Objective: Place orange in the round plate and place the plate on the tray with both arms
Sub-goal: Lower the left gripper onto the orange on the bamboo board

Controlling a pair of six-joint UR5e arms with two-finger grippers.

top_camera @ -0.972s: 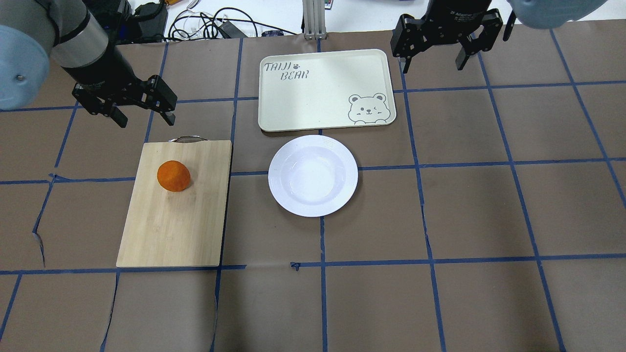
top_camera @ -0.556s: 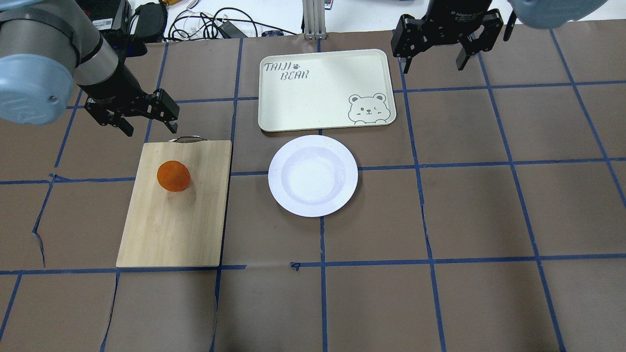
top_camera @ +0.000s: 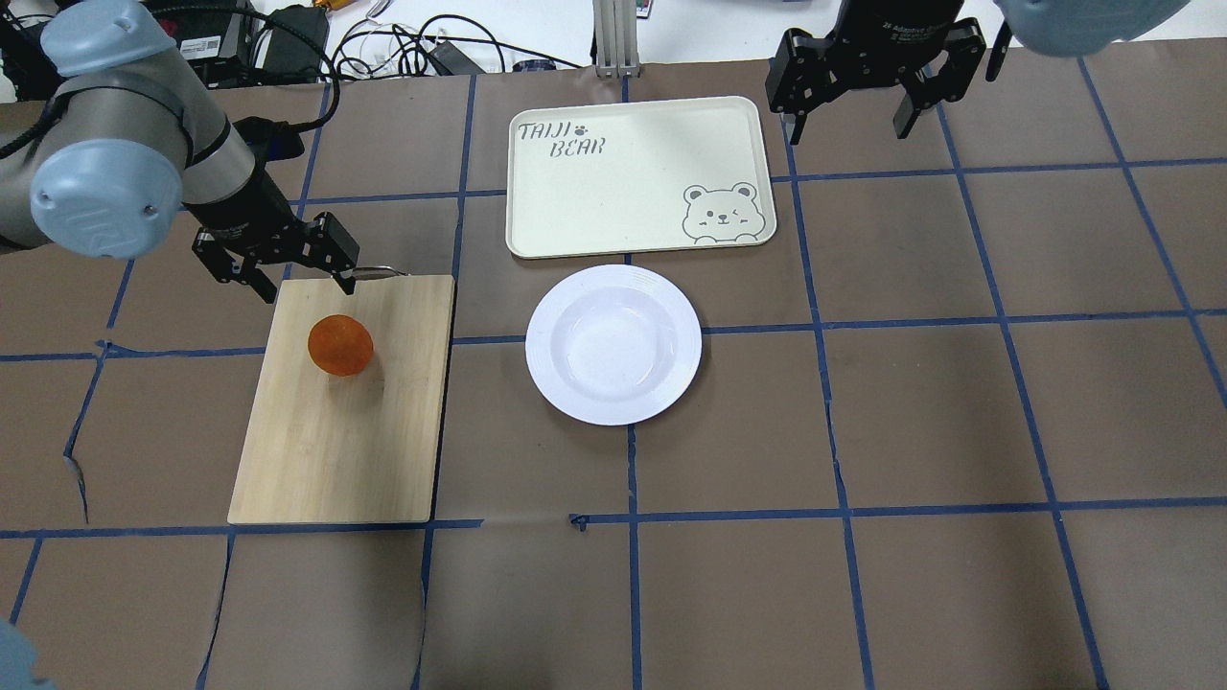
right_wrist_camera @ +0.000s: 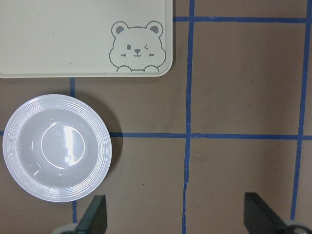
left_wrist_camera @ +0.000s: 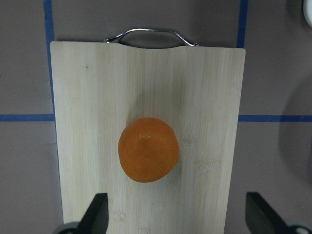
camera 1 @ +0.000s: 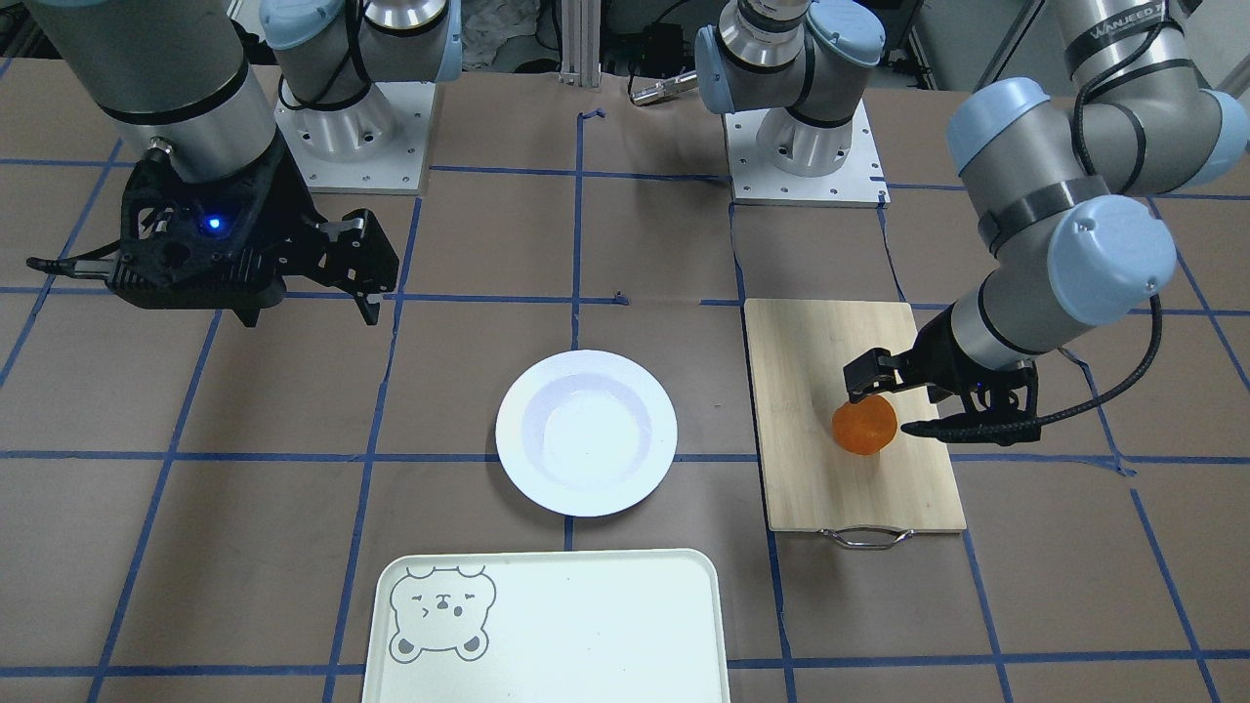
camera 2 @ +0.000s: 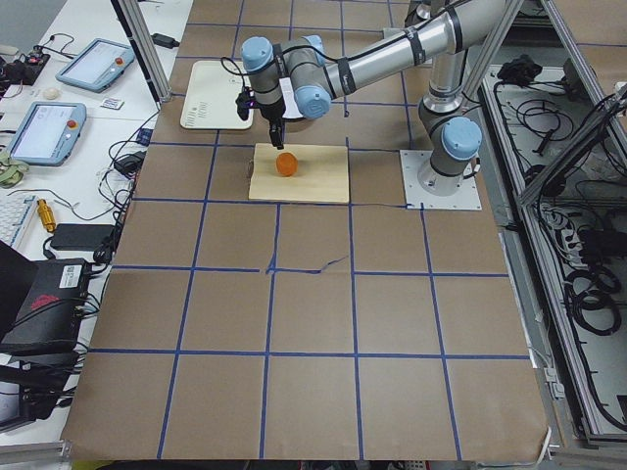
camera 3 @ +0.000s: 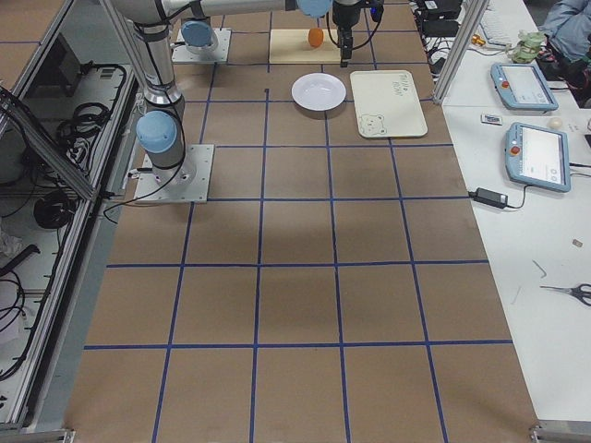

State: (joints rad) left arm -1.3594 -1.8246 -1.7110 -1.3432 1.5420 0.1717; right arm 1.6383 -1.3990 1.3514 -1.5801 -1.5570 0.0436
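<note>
Orange (left_wrist_camera: 148,149) sits clear of board (left_wrist_camera: 209,97) edges; left end effector (top_camera: 302,285) spread, seemingly above.

Open board lies all round the orange (top_camera: 340,345) on the cutting board (top_camera: 335,450); the left claw (top_camera: 305,287), spread wider than the fruit, hangs above the board. A bare strip of desk (top_camera: 489,383) separates board and round plate (top_camera: 543,345). Plate and tray (top_camera: 623,192) lie just apart.

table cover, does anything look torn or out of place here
Yes, minor: the blue tape is crooked and frayed beside the cutting board, with a small crumpled tape end near the table's middle. The orange, round plate and tray look intact, nothing spilled.
</note>
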